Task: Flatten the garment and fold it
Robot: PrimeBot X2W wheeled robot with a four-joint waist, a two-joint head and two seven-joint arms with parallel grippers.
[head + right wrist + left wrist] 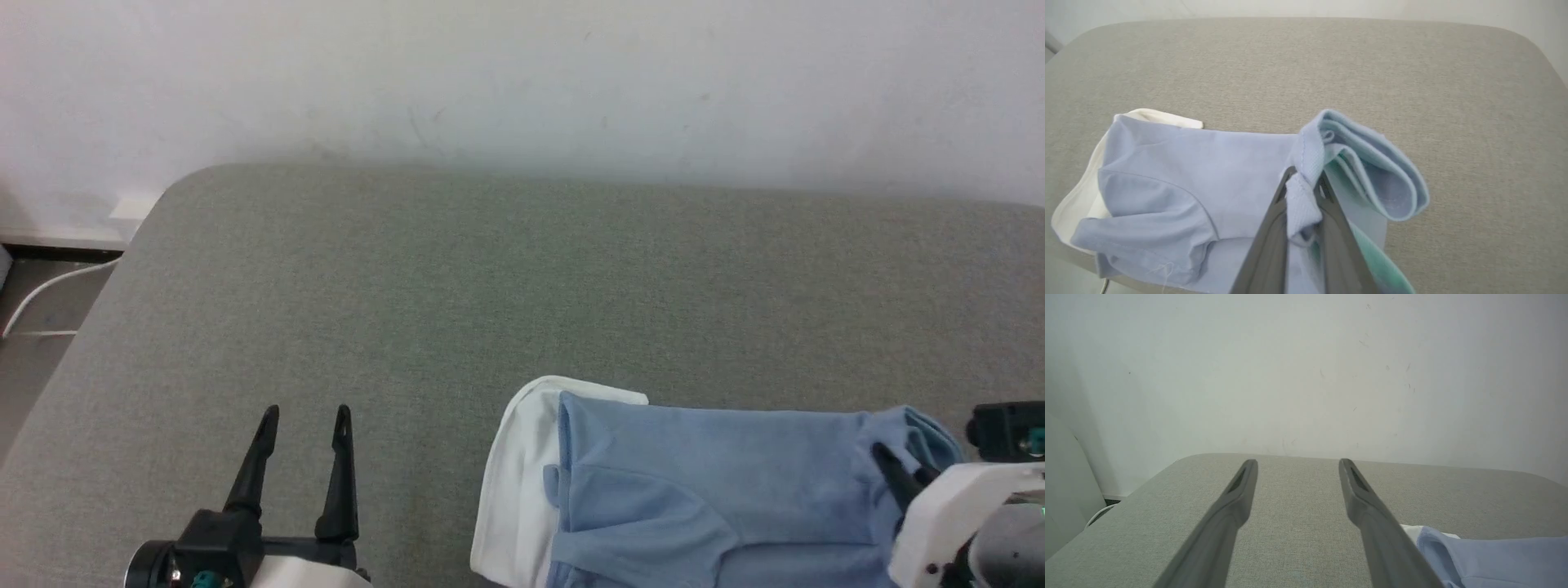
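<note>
The garment (718,490) lies bunched on the grey counter (490,286), at the lower right of the head view. The right gripper (1305,179) has its jaws pinching a blue fold of it. The left gripper (306,412), at the lower left, holds its jaws spread, apart from the cloth.

Splayed left gripper (1298,462) over grey padded surface (1494,490); garment (1502,559), blue with white edge, lower right; white wall (1306,375) behind

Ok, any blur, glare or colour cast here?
Head view: soft even light, the garment sharp, no glare. Left wrist view: the left gripper looks blurred near the lens. Right wrist view: a teal cast tints the garment beside the right gripper.
</note>
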